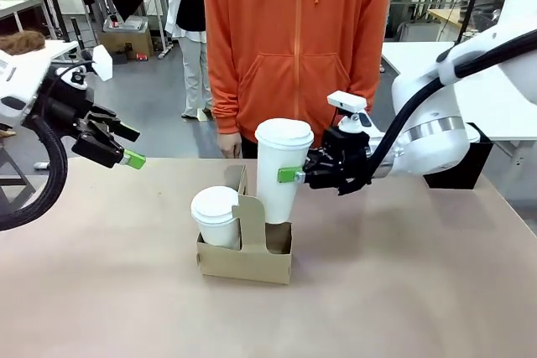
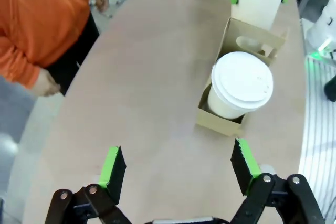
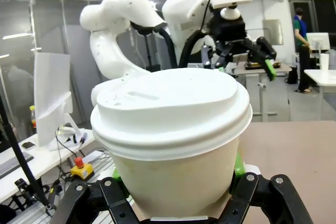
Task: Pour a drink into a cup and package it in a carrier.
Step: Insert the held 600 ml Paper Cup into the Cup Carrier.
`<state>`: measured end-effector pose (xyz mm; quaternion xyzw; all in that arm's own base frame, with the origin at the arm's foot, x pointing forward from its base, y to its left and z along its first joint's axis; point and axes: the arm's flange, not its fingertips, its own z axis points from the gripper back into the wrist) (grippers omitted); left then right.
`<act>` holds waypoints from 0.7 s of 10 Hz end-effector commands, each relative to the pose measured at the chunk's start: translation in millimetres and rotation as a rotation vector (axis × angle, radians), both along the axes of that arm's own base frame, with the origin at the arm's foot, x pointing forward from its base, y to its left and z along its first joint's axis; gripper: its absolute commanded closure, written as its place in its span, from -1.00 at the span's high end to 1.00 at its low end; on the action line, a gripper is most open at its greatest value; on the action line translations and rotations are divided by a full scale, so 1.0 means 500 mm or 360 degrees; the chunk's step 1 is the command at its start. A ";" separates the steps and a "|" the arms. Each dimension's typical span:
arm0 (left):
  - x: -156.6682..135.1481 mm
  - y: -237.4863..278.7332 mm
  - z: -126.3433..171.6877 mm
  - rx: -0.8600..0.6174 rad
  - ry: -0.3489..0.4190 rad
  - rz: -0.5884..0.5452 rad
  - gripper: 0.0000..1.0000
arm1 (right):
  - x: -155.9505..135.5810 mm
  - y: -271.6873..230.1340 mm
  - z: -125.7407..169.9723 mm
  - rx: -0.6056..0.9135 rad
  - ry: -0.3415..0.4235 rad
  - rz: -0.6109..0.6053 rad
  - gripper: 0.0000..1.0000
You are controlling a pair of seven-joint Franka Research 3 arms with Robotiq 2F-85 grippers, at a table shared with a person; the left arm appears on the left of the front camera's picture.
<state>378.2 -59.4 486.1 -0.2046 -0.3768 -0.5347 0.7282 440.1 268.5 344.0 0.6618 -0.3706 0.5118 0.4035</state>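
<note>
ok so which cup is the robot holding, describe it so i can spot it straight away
Start at the brown cardboard drink carrier in the middle of the table. Two lidded white paper cups sit at it; take the tall white paper cup on the right of its upright handle. It towers over the lower lidded cup, and the right gripper is shut on its side.
</note>
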 end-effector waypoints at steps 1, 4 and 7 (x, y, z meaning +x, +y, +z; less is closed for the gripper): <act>-0.012 0.014 -0.068 -0.0086 -0.0154 -0.0173 1.00 | 0.008 0.013 -0.022 -0.0010 -0.0057 0.0027 0.61; 0.010 0.018 -0.026 -0.0054 -0.0144 -0.0127 1.00 | 0.003 0.010 -0.064 -0.0044 -0.0043 0.0068 0.61; 0.010 0.018 -0.026 -0.0054 -0.0144 -0.0127 1.00 | 0.005 0.009 -0.104 -0.0046 -0.0094 0.0074 0.61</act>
